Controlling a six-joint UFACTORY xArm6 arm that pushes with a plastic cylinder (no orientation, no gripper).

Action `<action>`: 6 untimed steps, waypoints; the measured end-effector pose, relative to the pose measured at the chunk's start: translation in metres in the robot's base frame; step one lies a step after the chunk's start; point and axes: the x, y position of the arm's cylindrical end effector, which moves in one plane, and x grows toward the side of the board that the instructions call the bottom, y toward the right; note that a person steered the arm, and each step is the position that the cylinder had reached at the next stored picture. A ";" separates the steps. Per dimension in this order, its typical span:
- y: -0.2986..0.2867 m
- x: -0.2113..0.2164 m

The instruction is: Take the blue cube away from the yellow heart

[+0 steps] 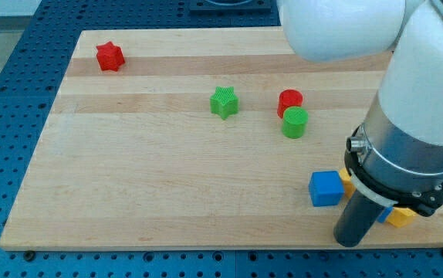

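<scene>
Blue cube sits near right on desk, touching yellow piece, likely the heart, mostly hidden. My tip just right; end effector holds nothing, bare rod.

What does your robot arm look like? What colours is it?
My arm is big, smooth and white, with rounded parts near the view's top. Lower down it turns into a shiny grey cylinder with a black ring around its bottom. Out of that sticks a straight dark rod, ending in my tip. I see no cables or markings on it.
</scene>
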 end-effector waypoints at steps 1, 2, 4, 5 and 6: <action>0.000 -0.054; 0.000 -0.071; -0.009 -0.103; -0.031 -0.101; -0.060 -0.097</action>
